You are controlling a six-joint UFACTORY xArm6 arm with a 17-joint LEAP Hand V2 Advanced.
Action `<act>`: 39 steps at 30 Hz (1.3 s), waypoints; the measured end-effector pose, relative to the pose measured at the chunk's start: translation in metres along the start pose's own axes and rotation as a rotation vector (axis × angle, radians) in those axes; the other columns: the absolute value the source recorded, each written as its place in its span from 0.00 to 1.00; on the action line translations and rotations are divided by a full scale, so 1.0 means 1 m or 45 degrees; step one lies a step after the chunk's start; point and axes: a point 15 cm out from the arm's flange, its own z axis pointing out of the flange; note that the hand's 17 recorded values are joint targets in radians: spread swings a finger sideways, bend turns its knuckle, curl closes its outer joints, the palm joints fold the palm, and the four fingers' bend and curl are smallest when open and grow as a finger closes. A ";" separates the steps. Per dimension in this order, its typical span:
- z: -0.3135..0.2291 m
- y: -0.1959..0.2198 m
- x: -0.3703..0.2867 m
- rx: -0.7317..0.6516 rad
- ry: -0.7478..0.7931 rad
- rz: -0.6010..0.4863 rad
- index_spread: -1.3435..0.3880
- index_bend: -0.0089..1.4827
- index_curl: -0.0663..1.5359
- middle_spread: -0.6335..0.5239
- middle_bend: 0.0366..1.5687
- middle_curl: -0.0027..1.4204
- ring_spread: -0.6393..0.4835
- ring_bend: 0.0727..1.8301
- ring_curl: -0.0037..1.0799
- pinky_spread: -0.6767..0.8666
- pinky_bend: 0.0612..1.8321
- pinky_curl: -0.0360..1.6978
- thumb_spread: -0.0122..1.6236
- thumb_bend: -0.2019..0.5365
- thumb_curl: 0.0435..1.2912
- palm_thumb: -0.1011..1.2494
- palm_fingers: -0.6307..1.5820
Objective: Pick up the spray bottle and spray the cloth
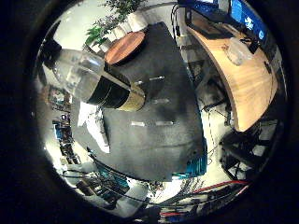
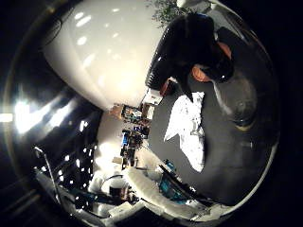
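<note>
The spray bottle (image 1: 100,86) lies right against my hand's palm, well above the table. It has a clear body with black and gold bands. In the thumb side view its clear body shows only at the right, and a black finger or thumb of my hand juts out over the table. The white cloth (image 2: 191,127) lies crumpled on the dark grey table mat (image 1: 154,140), below and beside the bottle. No other part of my hand shows for certain.
White tape marks (image 1: 156,123) are stuck on the mat. A round brown wooden top (image 1: 125,46) stands at the mat's far end near green plants (image 1: 110,21). A curved wooden desk (image 1: 247,84) with monitors runs alongside. Cluttered shelves (image 2: 132,137) stand beyond the cloth.
</note>
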 end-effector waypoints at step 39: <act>0.036 -0.041 -0.023 -0.028 -0.170 -0.043 0.62 0.11 0.20 0.63 0.11 0.24 0.72 0.13 0.24 0.70 0.21 0.19 0.60 0.24 0.19 0.32 0.32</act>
